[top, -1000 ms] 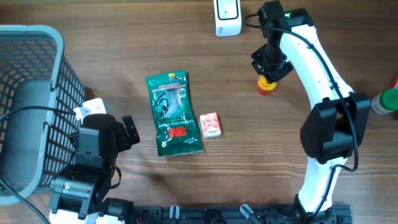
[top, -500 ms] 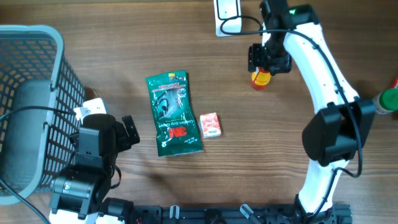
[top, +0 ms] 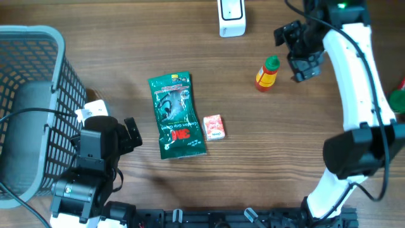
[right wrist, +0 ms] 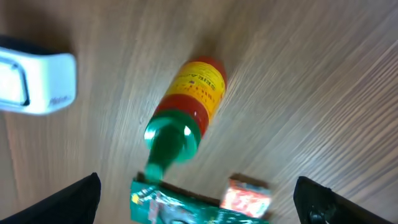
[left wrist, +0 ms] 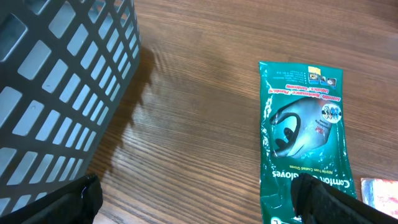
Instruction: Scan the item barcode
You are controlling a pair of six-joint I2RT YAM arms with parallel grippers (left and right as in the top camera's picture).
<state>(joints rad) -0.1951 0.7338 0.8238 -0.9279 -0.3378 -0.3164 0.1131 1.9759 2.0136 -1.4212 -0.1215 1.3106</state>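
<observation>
Bottle [top: 267, 74], red and yellow with a green cap, is on the desk [top: 126, 57] in the upper right of the overhead view. It seems to stand on its base, but I cannot be sure. The right tool [top: 299, 53] is just to the right of it and does not touch it. Its two fingers [top: 288, 33] are far apart with nothing between them. The white scanner [top: 231, 19] sits at the top middle, to the left of the bottle and a bit higher. So the bottle is between the right tool and the scanner. The left tool [top: 133, 133] is far off at the lower left, by the basket [top: 38, 30], so the right arm is much nearer.

The left wrist view shows no bottle, only the basket wall, a green packet [left wrist: 305, 143] and part of a small pink-and-white item. The left tool's fingers are spread to the bottom corners and hold nothing.

In the right wrist view the bottle is in the middle. Its cap points to the lower left and its bottom to the upper right. The scanner is at the left edge. The fingers sit wide apart in the bottom corners, and the bottle is free beyond them.
</observation>
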